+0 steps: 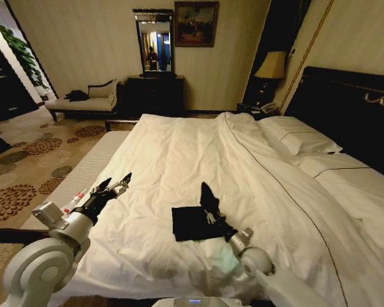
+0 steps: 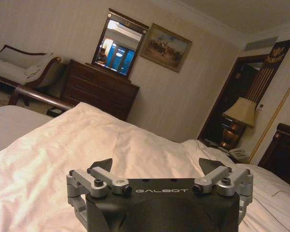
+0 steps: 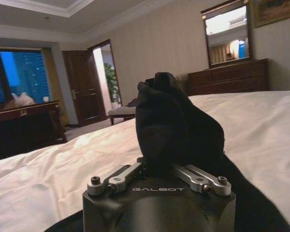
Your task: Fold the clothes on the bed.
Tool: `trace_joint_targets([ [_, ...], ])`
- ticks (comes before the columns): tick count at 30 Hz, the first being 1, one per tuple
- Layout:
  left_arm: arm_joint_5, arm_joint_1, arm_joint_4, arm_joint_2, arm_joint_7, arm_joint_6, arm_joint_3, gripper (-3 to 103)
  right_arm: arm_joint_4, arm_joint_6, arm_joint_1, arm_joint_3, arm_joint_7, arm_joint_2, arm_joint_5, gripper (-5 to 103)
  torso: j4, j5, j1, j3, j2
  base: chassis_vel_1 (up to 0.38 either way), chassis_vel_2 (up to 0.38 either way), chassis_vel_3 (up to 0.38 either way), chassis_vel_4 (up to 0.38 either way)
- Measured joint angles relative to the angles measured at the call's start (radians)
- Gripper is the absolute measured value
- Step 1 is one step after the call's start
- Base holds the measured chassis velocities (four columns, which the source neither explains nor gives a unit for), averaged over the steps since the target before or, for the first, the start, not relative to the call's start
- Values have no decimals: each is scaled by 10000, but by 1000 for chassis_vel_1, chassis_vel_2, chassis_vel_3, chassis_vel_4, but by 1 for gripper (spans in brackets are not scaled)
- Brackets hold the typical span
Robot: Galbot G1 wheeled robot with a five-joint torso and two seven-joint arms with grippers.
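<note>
The clothes (image 1: 191, 224), a small black T-shirt, lie as a rough square on the near middle of the white bed (image 1: 179, 147). One part of the shirt is pulled up into a peak. My right gripper (image 1: 217, 217) is shut on that raised cloth; in the right wrist view the black fabric (image 3: 169, 121) stands bunched straight up from between the closed fingers (image 3: 198, 178). My left gripper (image 1: 118, 182) hovers open above the duvet, left of the shirt and apart from it. Its spread fingertips (image 2: 104, 165) hold nothing, with the duvet (image 2: 87, 140) beyond them.
White pillows (image 1: 297, 134) lie against the dark headboard (image 1: 352, 96) on the right. A grey bench (image 1: 77, 176) runs along the bed's left side. A dresser with mirror (image 1: 155, 93), a chaise longue (image 1: 83, 102) and a lamp (image 1: 272, 67) stand by the far wall.
</note>
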Motion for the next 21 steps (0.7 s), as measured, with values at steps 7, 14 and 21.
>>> trace_joint_targets([
  [7,-4,-16,0,9,-4,4,-33,100,-794,17,562,-724,-54,319,-424,4,0,0,0,0,0,0,0,0,0],
  [14,-63,-23,0,77,-7,6,-122,100,-1157,67,636,-914,209,435,-696,2,0,1,0,0,0,0,0,0,0],
  [21,-62,-35,0,82,-27,15,-150,100,-129,455,79,-798,30,165,-691,28,-1,1,0,-1,1,0,0,0,0],
])
